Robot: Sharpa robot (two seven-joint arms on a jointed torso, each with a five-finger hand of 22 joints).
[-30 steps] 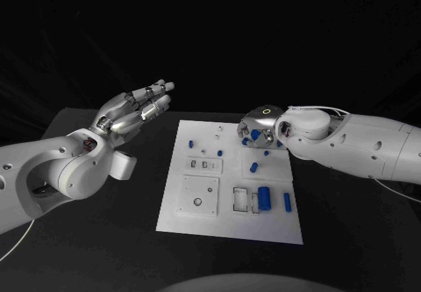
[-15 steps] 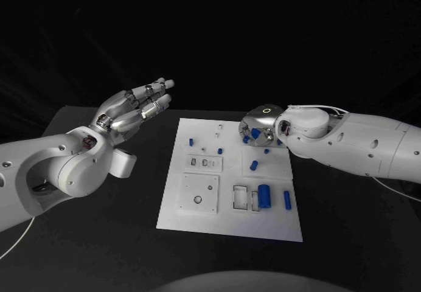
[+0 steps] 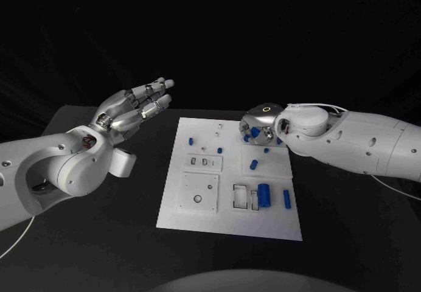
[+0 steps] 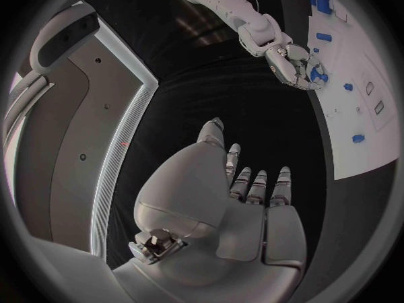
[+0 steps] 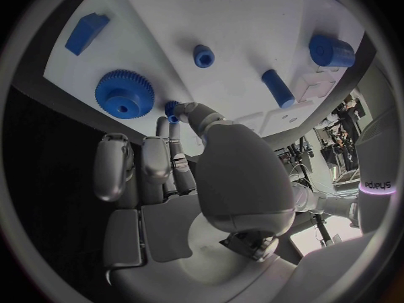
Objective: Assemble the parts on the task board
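Head view has my left hand [image 3: 136,108] raised over the black table [image 3: 105,243], left of the task board [image 3: 230,228], palm sideways, fingers apart and holding nothing; my right hand [image 3: 260,128] hangs over the board's far right corner, fingers pointing down at the blue parts there. Right wrist view shows a small blue part [image 5: 172,110] at my thumb's tip with a fingertip beside it; whether I grip it or only touch it I cannot tell; a blue gear [image 5: 124,94] lies just beside it on the board, a blue block [image 5: 86,32] farther along the edge, a small peg [image 5: 203,55] and two cylinders [image 5: 278,88] beyond; more parts lie toward the board's near end.
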